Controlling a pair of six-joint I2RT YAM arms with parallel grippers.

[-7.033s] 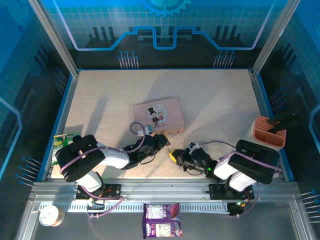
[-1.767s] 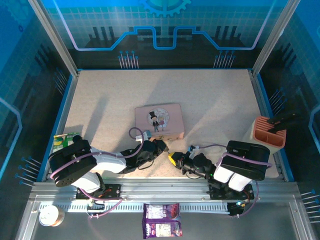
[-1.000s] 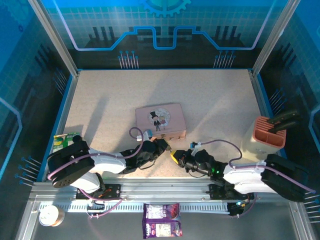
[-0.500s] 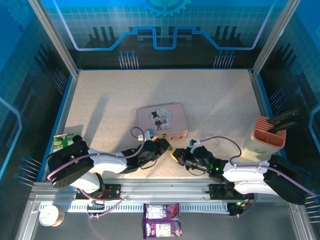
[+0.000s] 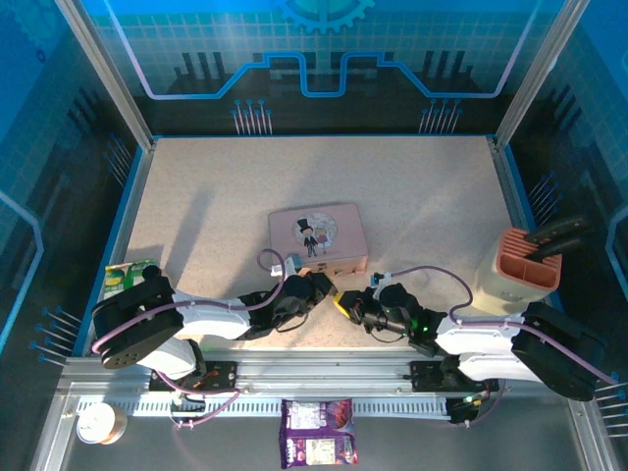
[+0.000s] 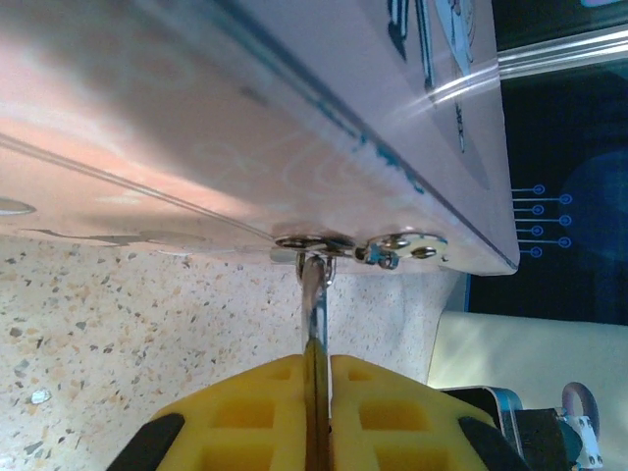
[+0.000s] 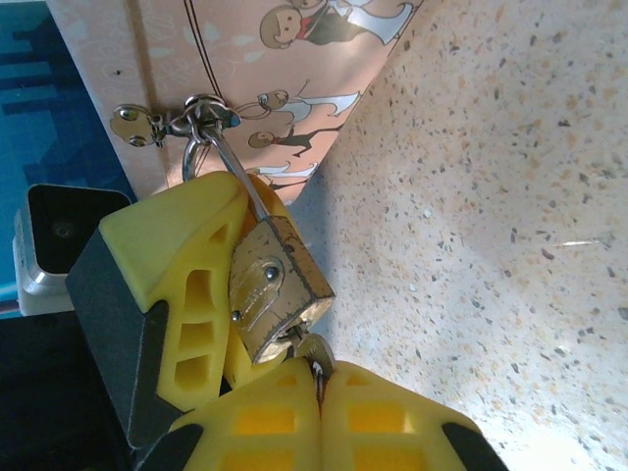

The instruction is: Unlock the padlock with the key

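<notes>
Padlock (image 7: 275,289) and key (image 7: 312,350) at the front edge of the pink tin (image 5: 317,234), both gripped.
Shows, in the right wrist view, the brass body hanging tilted by its thin silver shackle (image 7: 231,172) from the hasp (image 7: 186,120) on the tin's side, close above the speckled table (image 7: 510,196). Has the left gripper (image 6: 316,378) clamped narrow on the padlock, yellow pads (image 6: 245,402) pressed to either side, just a sliver of metal between them. Has the right gripper (image 7: 319,392) pinched tight too, fingers meeting around the head of the key, its tip at the bottom of the lock body. Puts both grippers nose to nose in the top view, just off the tin's near edge, both arms low along the table. Cannot tell how deep the key sits in the lock, nor whether the shackle is free.
</notes>
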